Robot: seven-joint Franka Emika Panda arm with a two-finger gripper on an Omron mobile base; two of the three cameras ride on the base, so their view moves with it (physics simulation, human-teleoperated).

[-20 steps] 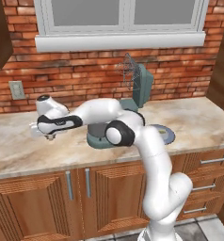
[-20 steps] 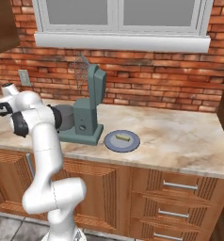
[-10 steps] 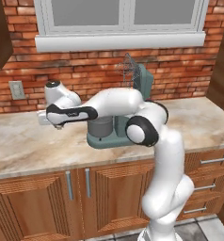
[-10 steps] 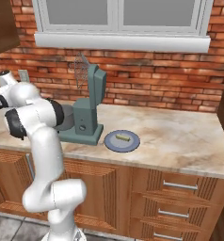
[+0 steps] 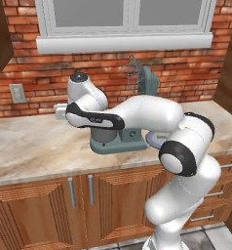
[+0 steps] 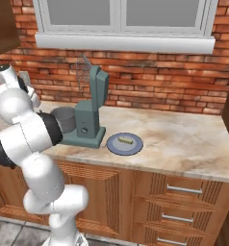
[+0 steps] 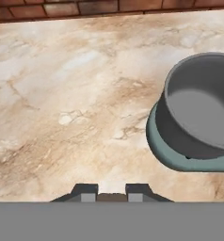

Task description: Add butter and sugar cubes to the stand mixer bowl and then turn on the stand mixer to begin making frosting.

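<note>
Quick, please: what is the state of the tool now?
Tool: fingers close together with something small and brownish between them; what it is cannot be told.

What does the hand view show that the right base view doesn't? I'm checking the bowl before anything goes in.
Hand view alone: the inside of the stand mixer bowl, bare, with the gripper off to one side over the counter. Right base view alone: the stand mixer column with its raised whisk, and a plate carrying a small yellowish piece. Both: bowl on the mixer base, marble counter.
</note>
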